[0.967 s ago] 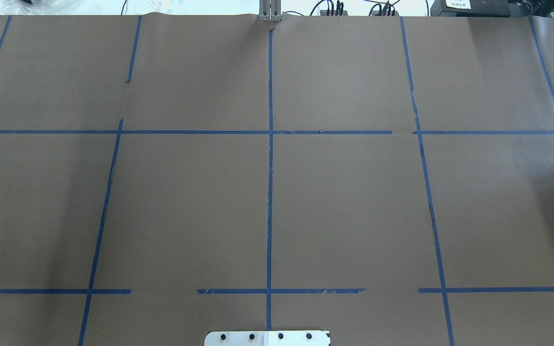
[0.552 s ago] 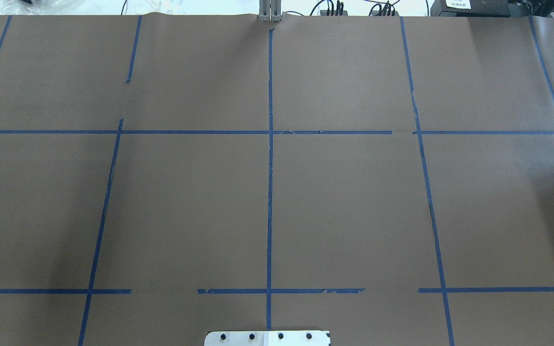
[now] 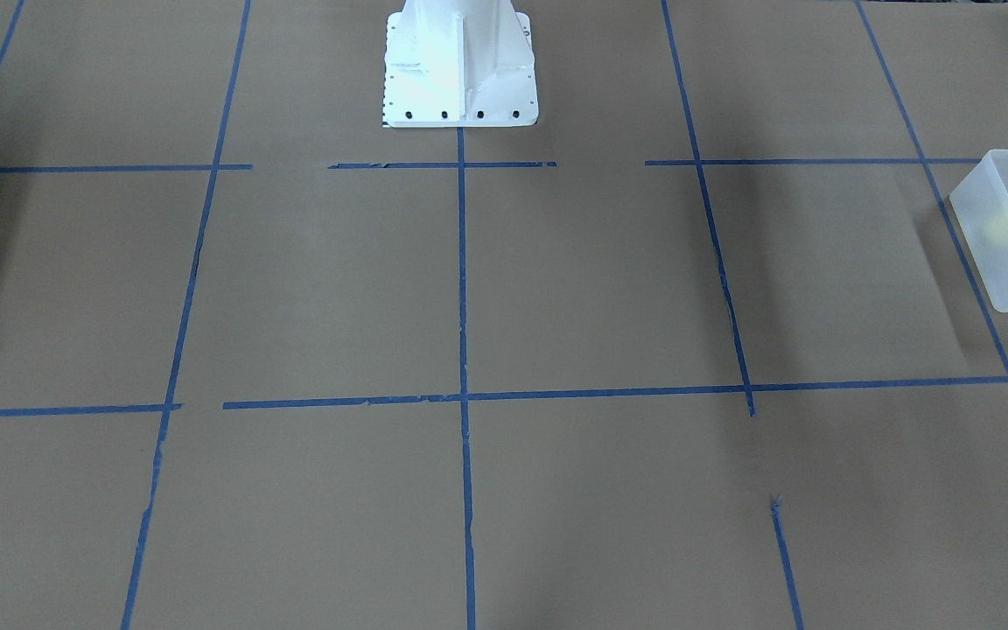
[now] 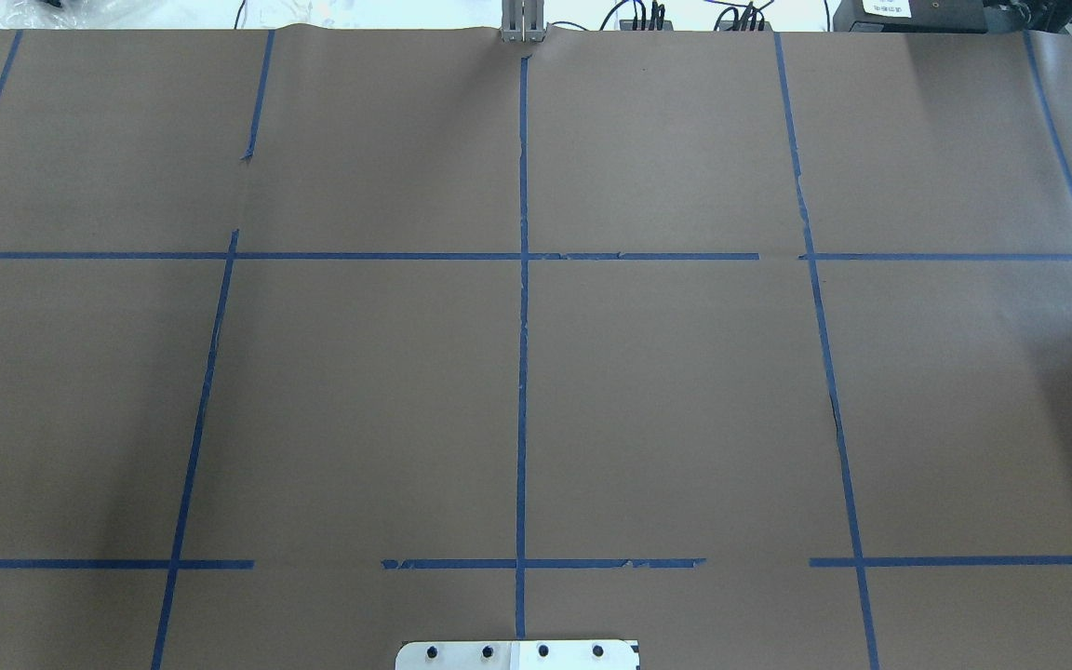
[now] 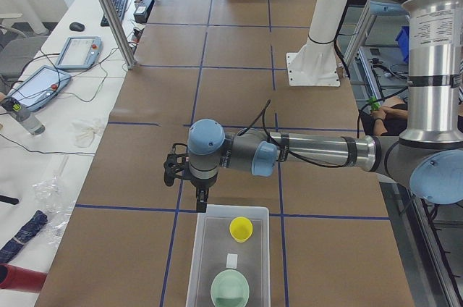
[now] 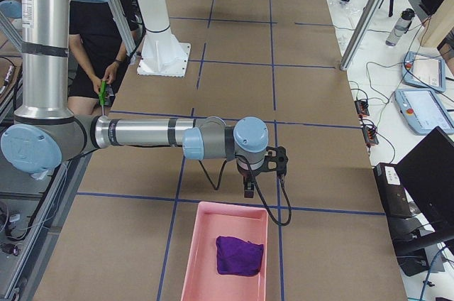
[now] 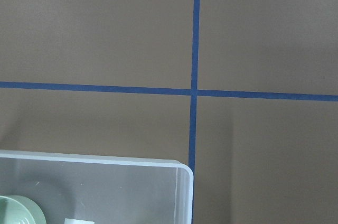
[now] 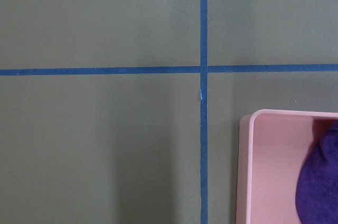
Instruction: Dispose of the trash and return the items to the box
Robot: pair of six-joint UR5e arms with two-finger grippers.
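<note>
The frosted box (image 5: 210, 249), at the bottom centre of the left-side view, has its long axis running up and down the frame. In it the yellow cup (image 5: 241, 229) stands in the upper half, seemingly upright with its mouth up. A white label (image 5: 232, 260) lies below the cup, and a pale green bowl (image 5: 230, 289) sits at the lower edge. The left gripper (image 5: 201, 204) points down over the box's upper rim (whether its fingers are apart or together I cannot tell). In the right-side view, a pink bin (image 6: 230, 219) at bottom centre holds a purple cloth (image 6: 239, 255). The right gripper (image 6: 248, 191) hangs just above the bin's upper rim; its fingers are equally unreadable.
</note>
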